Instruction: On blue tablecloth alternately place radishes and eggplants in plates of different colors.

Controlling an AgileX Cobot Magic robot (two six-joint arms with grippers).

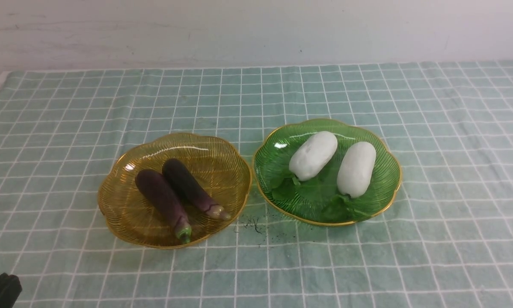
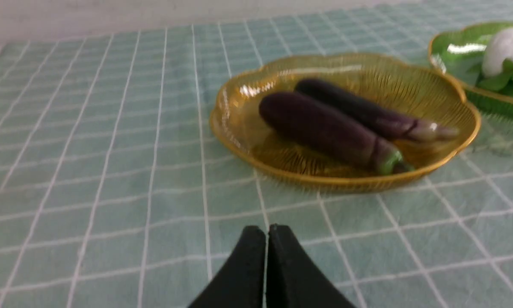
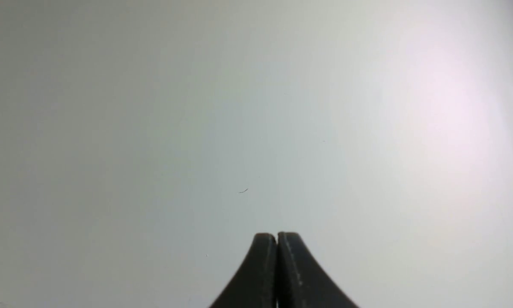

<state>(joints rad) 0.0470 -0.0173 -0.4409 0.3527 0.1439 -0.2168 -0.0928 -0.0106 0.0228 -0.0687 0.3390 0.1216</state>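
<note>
Two dark purple eggplants (image 1: 162, 194) (image 1: 192, 186) lie side by side in the amber plate (image 1: 115, 209), left of centre on the blue tablecloth (image 1: 46, 128). Two white radishes (image 1: 314, 155) (image 1: 357, 169) lie in the green plate (image 1: 391, 171) just to its right. In the left wrist view the eggplants (image 2: 324, 128) and the amber plate (image 2: 235, 124) sit ahead of my left gripper (image 2: 267, 229), which is shut and holds nothing. That gripper shows in the front view only as a black tip (image 1: 1, 291) at the near left corner. My right gripper (image 3: 277, 235) is shut and empty, facing a blank pale surface.
A small patch of dark specks (image 1: 253, 224) lies on the cloth between the plates' near edges. A white wall (image 1: 256, 30) rises behind the cloth's far edge. The green plate's rim (image 2: 436, 55) with a radish (image 2: 506, 47) shows in the left wrist view.
</note>
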